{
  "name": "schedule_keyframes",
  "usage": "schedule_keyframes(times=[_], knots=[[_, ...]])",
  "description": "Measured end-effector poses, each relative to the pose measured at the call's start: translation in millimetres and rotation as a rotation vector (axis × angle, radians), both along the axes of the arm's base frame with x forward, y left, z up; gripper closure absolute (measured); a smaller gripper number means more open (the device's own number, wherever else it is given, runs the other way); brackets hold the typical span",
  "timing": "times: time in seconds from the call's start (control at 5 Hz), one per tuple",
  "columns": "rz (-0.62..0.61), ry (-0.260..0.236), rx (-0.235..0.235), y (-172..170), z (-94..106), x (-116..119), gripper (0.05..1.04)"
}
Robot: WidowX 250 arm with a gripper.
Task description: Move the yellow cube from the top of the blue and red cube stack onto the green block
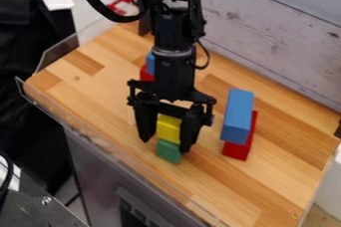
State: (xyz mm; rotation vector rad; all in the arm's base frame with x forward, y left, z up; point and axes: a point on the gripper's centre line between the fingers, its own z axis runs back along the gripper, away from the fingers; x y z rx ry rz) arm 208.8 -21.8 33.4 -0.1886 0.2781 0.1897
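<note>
The gripper (166, 144) hangs over the middle of the wooden surface, its two fingers at either side of a yellow block (169, 128) and shut on it. Directly below the yellow block is a green block (168, 152), partly hidden by the right finger. Whether the yellow block rests on the green one or hangs just above it, I cannot tell.
Right of the gripper, a long blue block (238, 116) lies on top of a red block (237, 151). Behind the arm, another blue block (150, 63) and a red piece (146, 74) are partly hidden. A clear rim edges the wooden tabletop (113, 94).
</note>
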Motion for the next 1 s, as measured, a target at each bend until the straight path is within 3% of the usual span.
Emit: schedule_keyframes(times=[0.2,0.6,0.8,1.0], knots=[[0.020,-0.034,0.013,1,7.5,3,0.075],[0.003,-0.227,0.093,11,75.0,25,0.084],[-0.083,-0.257,0.107,19,79.4,50,0.084],[-0.083,-0.254,0.129,30,68.0,67,0.084]])
